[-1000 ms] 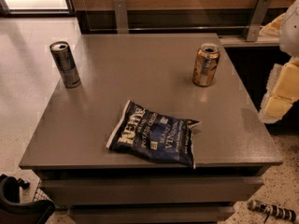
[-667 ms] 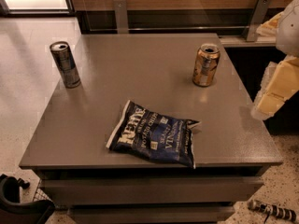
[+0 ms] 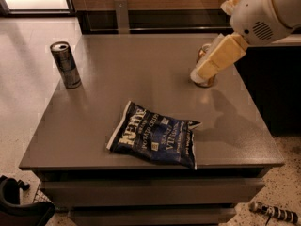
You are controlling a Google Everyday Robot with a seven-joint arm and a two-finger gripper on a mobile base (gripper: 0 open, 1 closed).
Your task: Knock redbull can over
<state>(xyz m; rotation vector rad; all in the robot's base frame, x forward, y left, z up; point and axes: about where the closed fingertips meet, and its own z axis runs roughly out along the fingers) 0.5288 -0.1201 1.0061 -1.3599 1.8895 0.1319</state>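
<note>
Your broad grey square tabletop carries everything. The white robot arm enters at the upper right. The crumpled dark-blue potato chip bag lies nearer the camera than the cream-coloured hand, off to its left in this view.

The hand hangs high, above the level of the short gold-bronze can. It is wide open, but I cannot tell whether it touches that can.

That is the wrong can, so leave it alone. Cross above the tabletop and strike high on the target's side, since a slim can should tip easily. It may roll off the near edge.

The slim, tall, dark silver-grey redbull can stands upright, well apart from the hand, far to its left by the tabletop's left edge.
</note>
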